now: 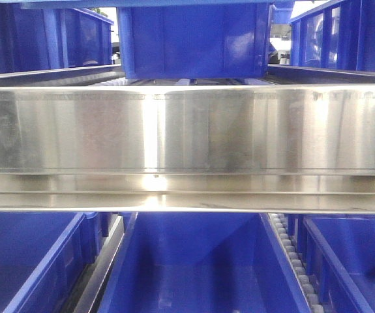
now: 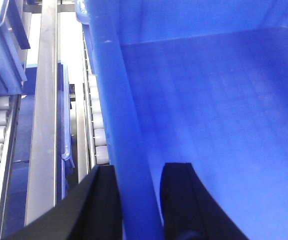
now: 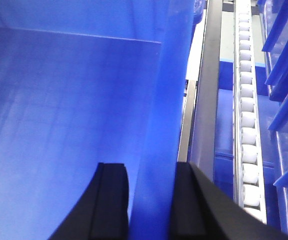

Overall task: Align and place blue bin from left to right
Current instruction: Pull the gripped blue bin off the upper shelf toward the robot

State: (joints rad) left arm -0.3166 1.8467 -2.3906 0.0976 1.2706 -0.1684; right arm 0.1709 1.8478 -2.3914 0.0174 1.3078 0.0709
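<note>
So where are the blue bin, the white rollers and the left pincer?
blue bin (image 2: 209, 100): left wrist view, inner floor.
white rollers (image 3: 249, 155): right wrist view, one roller in the long row.
left pincer (image 2: 139, 170): left wrist view, midway between its fingertips.

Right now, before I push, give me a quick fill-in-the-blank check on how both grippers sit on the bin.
1. The left gripper straddles the blue bin's ____ wall.
2. The right gripper has one finger inside the bin and one ____.
3. The white parts lined up beside the bin are ____.
Missing: left; outside; rollers.
</note>
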